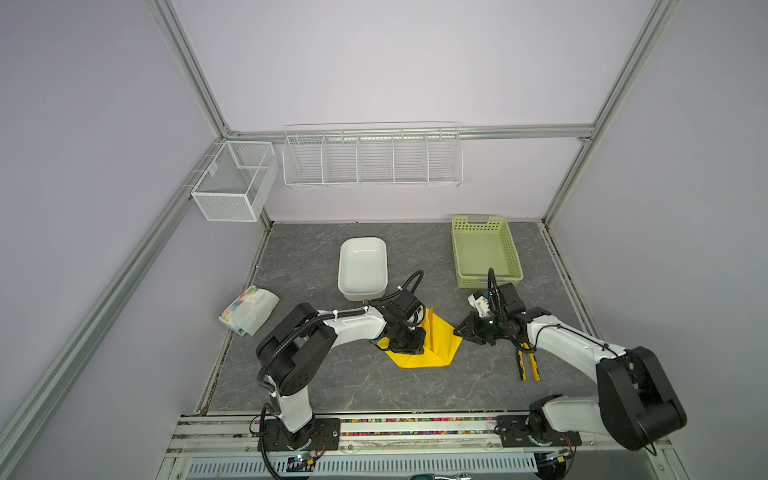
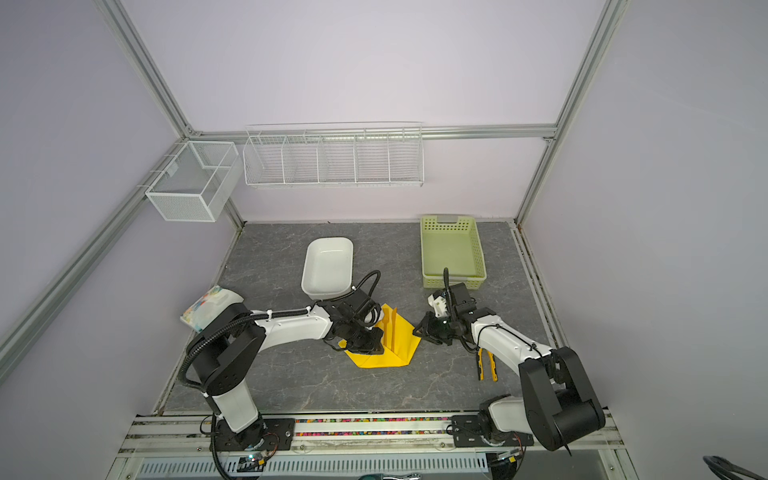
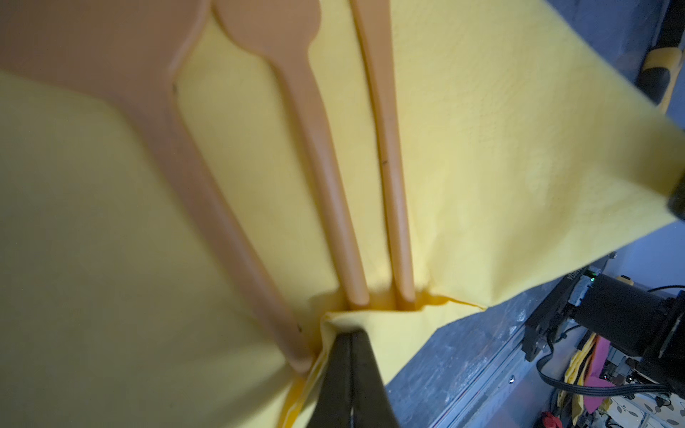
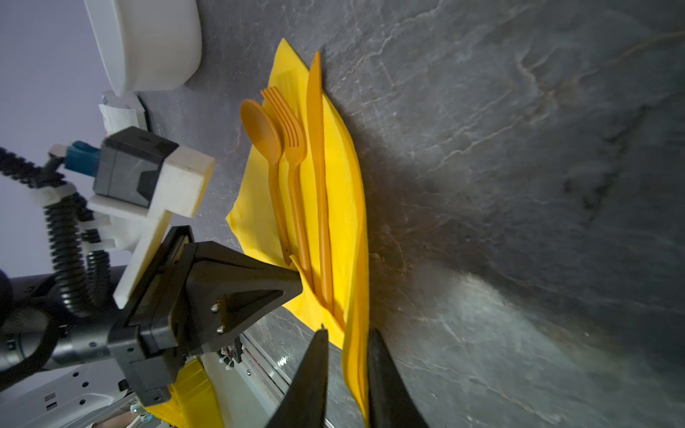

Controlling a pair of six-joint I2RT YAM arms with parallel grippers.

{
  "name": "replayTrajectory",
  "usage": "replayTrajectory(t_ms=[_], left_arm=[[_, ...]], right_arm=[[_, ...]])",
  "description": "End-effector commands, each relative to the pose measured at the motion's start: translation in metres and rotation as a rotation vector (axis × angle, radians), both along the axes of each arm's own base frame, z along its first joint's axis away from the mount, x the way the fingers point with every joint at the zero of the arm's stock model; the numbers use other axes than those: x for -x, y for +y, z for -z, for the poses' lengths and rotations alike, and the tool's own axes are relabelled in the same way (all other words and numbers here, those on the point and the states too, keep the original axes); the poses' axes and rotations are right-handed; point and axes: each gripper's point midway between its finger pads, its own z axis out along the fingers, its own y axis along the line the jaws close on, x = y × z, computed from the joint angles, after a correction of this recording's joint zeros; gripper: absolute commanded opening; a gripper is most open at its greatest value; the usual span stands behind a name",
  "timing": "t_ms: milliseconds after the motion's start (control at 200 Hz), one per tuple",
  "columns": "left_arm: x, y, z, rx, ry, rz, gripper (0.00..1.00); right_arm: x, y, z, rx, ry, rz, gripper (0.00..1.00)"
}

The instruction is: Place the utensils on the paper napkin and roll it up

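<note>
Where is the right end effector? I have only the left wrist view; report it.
Observer: The right end effector is at the napkin's right edge. The edge runs between its fingers, which stand apart.
Operator: Name what lies on the napkin; my view blurs it.
Observer: A spoon, a fork and a knife lie side by side, with the knife nearest that edge.

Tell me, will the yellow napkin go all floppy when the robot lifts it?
Probably floppy: the napkin bunches and folds where the left gripper pinches it. Likely very light, being thin paper that creases easily. It might tear if tugged hard, with the utensils weighing it down.
</note>
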Motion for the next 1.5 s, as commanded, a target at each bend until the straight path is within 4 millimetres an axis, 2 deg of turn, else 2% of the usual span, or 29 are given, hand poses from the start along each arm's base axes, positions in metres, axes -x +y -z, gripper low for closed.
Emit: replayTrajectory(t_ms=[0,125,455,820,1495], left_arm=[[-0.002,-0.004,-0.003,0.005,-0.008,0.002,0.0],[-0.001,-0.003,-0.002,0.004,-0.007,0.003,0.0],[0.0,-0.003,0.002,0.002,0.004,0.004,0.0],[0.002,-0.002,0.006,0.001,0.014,0.004,0.0],[0.004,-0.002,0.009,0.004,0.018,0.004,0.0]], right_arm=[[0.002,-0.007,0.002,0.059,0.008,-0.004,0.15],[0.002,-0.006,0.003,0.072,0.01,-0.008,0.07],[-0.001,0.012,-0.008,0.088,-0.016,-0.016,0.07],[-0.006,0.043,-0.024,0.045,-0.046,-0.018,0.07],[-0.02,0.088,-0.025,-0.013,-0.044,-0.019,0.07]])
